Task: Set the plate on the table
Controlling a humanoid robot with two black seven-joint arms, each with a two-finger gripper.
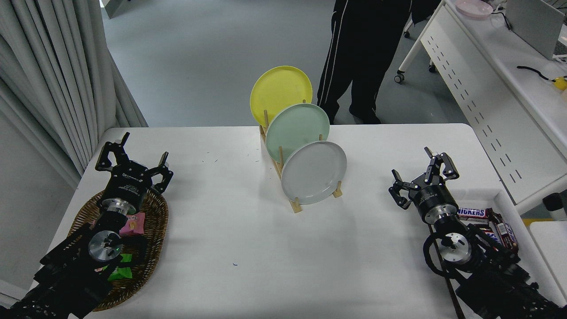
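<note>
The light grey plate [313,172] stands on edge in the front slot of a wooden rack [294,204] at the middle of the white table [248,248]. A mint green plate [297,129] and a yellow plate [280,92] stand behind it in the same rack. My right gripper [421,175] is open and empty, above the table well to the right of the grey plate. My left gripper [133,160] is open and empty, parked at the left just beyond a basket.
A wicker basket [153,230] with wrapped sweets lies under the left arm. Chocolate bars [472,213] lie in a white tray by the right arm. A person's legs [359,53] stand beyond the far edge. A white perforated desk [487,88] stands at the right.
</note>
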